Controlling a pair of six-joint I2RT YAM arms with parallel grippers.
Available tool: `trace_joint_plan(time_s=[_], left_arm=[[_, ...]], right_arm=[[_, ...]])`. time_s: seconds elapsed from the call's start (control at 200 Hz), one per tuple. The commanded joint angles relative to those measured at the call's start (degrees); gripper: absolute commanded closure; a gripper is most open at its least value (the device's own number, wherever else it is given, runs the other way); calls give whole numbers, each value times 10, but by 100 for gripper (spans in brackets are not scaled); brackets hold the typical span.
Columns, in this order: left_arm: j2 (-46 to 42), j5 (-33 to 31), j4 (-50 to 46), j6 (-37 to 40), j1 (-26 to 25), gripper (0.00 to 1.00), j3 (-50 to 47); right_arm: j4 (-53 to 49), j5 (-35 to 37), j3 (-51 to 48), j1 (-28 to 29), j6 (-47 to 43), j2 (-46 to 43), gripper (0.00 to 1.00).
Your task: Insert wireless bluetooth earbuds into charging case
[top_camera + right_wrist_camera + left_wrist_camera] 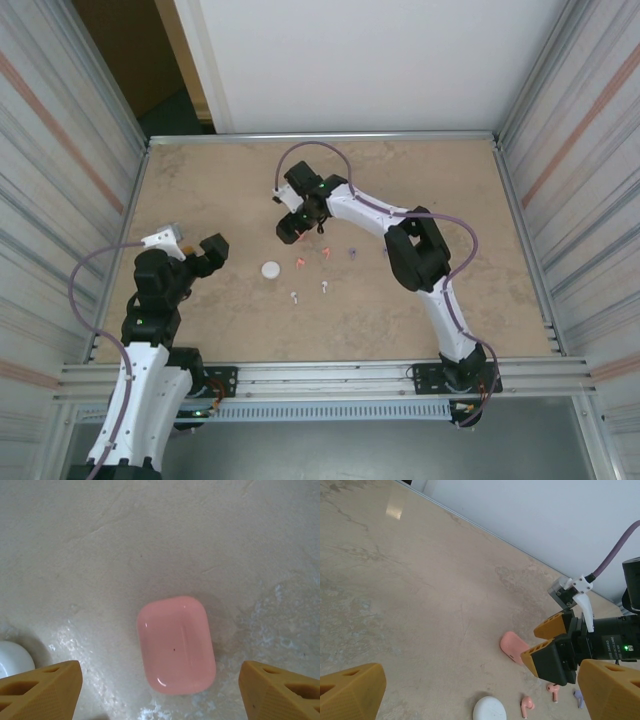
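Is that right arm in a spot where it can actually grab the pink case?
Probably yes. The right gripper hangs over the pink case, jaws open wide to either side of it, with nothing between. The white case sits off to one side, apart.

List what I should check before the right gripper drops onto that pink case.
1. Right gripper open: ok, fingers spread wide.
2. Pink charging case between its fingers: ok, roughly centred below.
3. Case lid open for earbuds: not ok, it looks shut.
4. White case clear of the pink one: ok, apart, though close to one finger.
5. Left gripper out of the way: ok, open and off to the side.
6. Pink earbuds reachable: ok, lying loose on the table.
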Motion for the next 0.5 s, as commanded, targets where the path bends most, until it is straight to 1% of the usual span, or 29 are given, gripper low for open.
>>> trace_joint_plan(time_s=[0.0,0.491], left_arm=[[-1,-5,-3,11,3,1,-6],[6,-2,2,11,3,1,-8]], right_arm=[[-31,7,29,5,-21,22,20],[-57,15,52,7,-38,59,25]])
